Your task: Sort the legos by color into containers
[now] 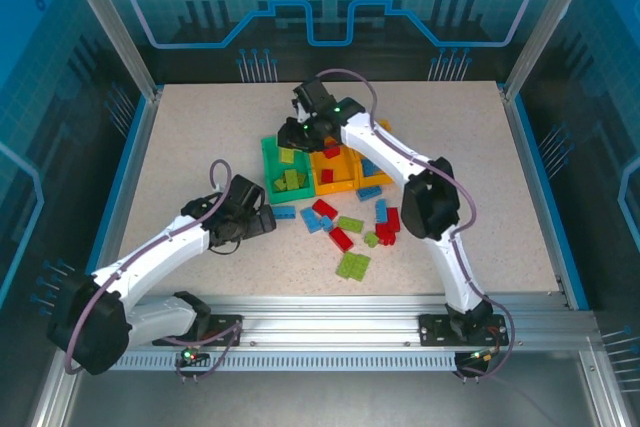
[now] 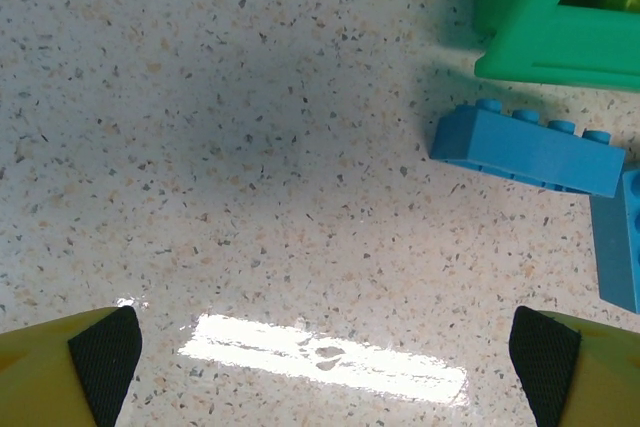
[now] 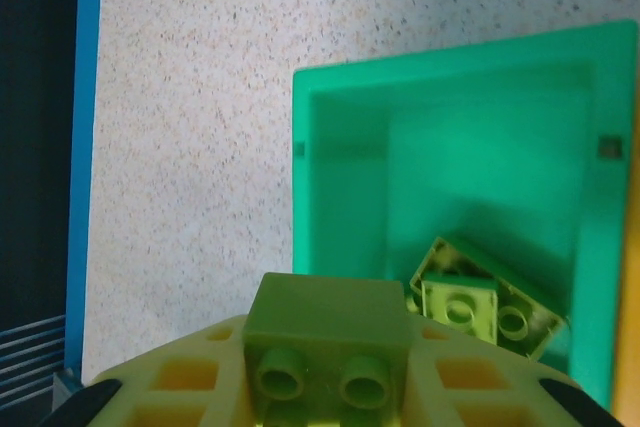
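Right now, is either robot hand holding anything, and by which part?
The right gripper pinches a lime green brick by its two opposite sides, above the green bin. The left gripper is open and holds nothing.

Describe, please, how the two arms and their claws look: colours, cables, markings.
The left arm and right arm have white links, black joints and a grey-purple cable alongside each. The left claw has yellow fingers with black pads. Green lights glow at their bases.
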